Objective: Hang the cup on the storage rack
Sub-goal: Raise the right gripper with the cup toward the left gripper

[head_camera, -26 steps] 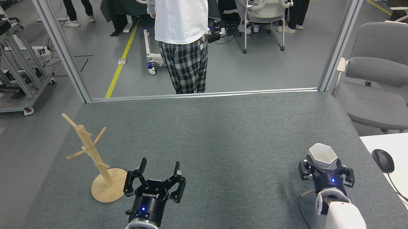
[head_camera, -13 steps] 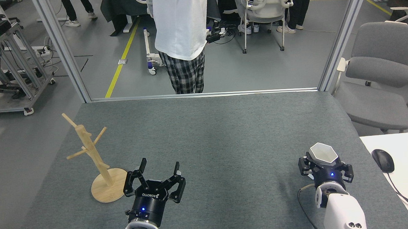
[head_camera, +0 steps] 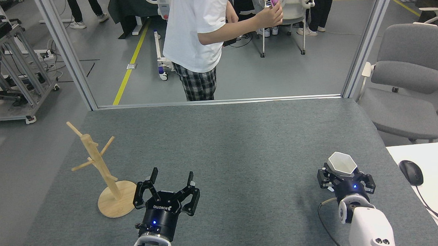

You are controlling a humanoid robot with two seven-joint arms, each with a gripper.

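Right gripper (head_camera: 343,177) clamps white faceted cup (head_camera: 342,164), lower right; left gripper (head_camera: 170,180) spread, empty; light wooden peg rack (head_camera: 97,161), lower left

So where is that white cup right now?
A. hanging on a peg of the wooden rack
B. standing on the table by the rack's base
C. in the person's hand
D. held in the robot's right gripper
D: the cup sits between the fingers of the right gripper, far from the storage rack.
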